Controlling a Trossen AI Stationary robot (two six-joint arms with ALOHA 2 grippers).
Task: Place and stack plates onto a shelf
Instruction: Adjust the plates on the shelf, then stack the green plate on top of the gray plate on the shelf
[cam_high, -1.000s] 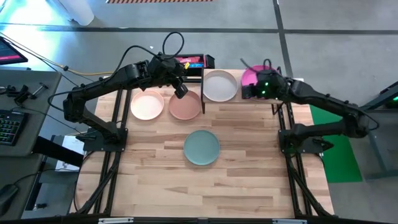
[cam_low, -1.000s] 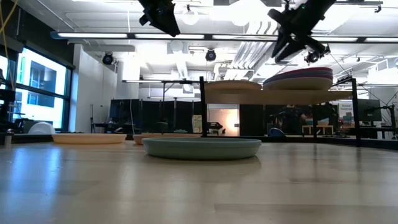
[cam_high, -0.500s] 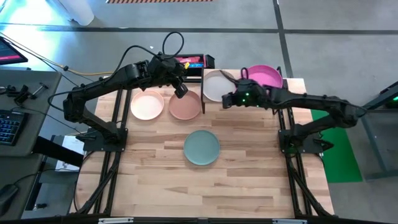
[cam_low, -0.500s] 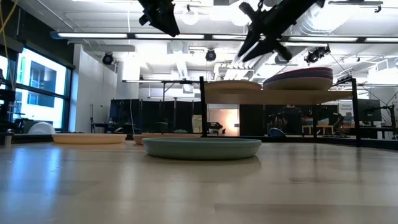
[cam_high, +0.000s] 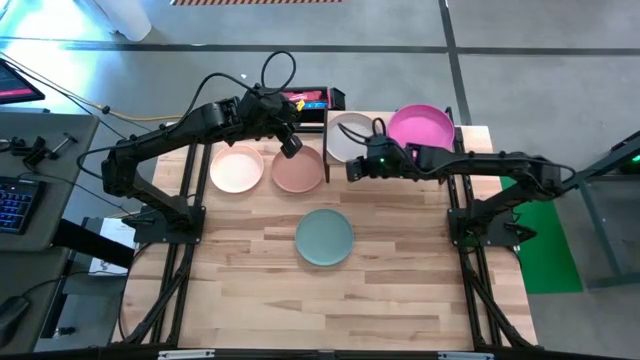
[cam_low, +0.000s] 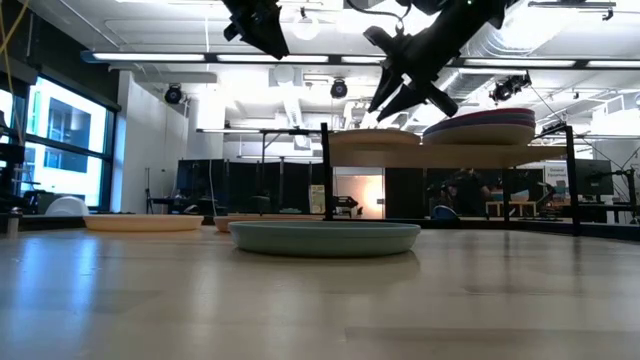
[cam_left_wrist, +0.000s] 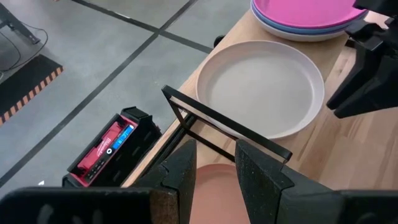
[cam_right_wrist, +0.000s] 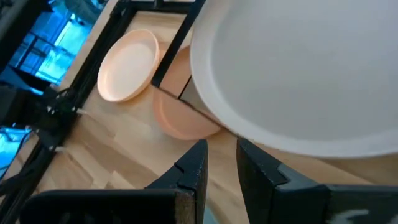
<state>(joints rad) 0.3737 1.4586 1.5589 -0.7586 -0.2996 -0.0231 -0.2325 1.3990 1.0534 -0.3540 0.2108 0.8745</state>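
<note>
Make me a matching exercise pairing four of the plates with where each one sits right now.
Things:
1. magenta plate
2. cream plate
3. teal plate
4. pink plate

Places:
A. alone on the table, nearest the front edge
B. on the table, left of the terracotta plate
C. top of the stack on the shelf
D. on the shelf, left part

Pairs: 1-C, 2-D, 3-A, 4-B

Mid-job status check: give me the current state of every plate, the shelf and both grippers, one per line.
Magenta plate: on the shelf, topping a stack.
Cream plate: on the shelf, beside the stack.
Pale pink plate: on the table.
Terracotta plate: on the table.
Teal-green plate: on the table, alone.
Shelf: carrying plates.
Left gripper: empty, raised above the terracotta plate.
Right gripper: empty, at the cream plate's edge.
</note>
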